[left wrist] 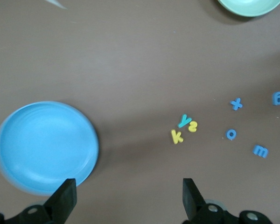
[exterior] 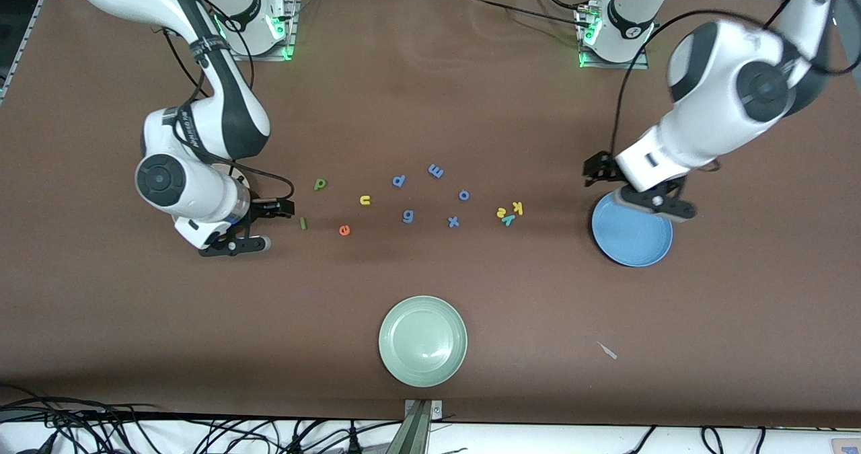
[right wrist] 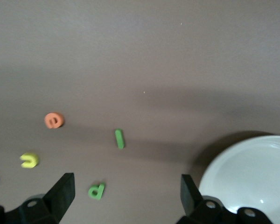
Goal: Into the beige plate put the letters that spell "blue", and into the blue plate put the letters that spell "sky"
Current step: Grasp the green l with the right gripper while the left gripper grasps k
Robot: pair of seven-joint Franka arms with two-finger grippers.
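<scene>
We've got both grippers spread wide and empty: left gripper (exterior: 644, 197) over the blue plate (exterior: 635, 239), right gripper (exterior: 259, 224) over what looks like the beige plate (right wrist: 252, 172), mostly hidden. On the table, none plated yet: b (exterior: 320, 184), l (exterior: 303, 222), u (exterior: 365, 200), e (exterior: 344, 230), and s (exterior: 502, 212), k (exterior: 517, 207), y (exterior: 509, 220) clustered.

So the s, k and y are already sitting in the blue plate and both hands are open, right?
Not quite. The s, k and y lie on the table beside the blue plate, which holds nothing; the left wrist view shows this. The left hand and right hand are indeed open.
</scene>
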